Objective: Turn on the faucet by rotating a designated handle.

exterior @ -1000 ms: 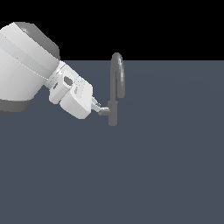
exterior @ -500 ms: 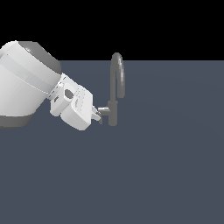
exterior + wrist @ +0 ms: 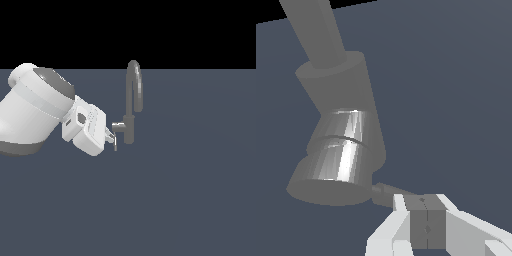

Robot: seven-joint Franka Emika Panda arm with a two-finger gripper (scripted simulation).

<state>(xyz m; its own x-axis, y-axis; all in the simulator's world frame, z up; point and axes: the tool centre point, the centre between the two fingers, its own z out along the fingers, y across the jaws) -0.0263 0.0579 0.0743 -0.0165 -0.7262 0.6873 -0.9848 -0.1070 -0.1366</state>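
The grey faucet (image 3: 129,122) stands upright in the exterior view, its arched spout (image 3: 134,80) rising above the column. The handle (image 3: 118,126) is a short stub off the column's side toward the exterior view's left, and its thin lever (image 3: 116,143) hangs downward. My white gripper (image 3: 110,138) comes in from the left with its fingertips against the lever. In the wrist view the column (image 3: 338,90) and the shiny stub (image 3: 338,157) fill the left part of the frame. The lever (image 3: 387,192) runs to my gripper (image 3: 427,207), whose grey pads (image 3: 419,222) sit closed together.
A flat dark grey floor (image 3: 190,190) spreads around the faucet. My bulky white arm (image 3: 35,112) fills the exterior view's left side.
My gripper has moved down. The handle's lever has swung down with it and now hangs below the stub.
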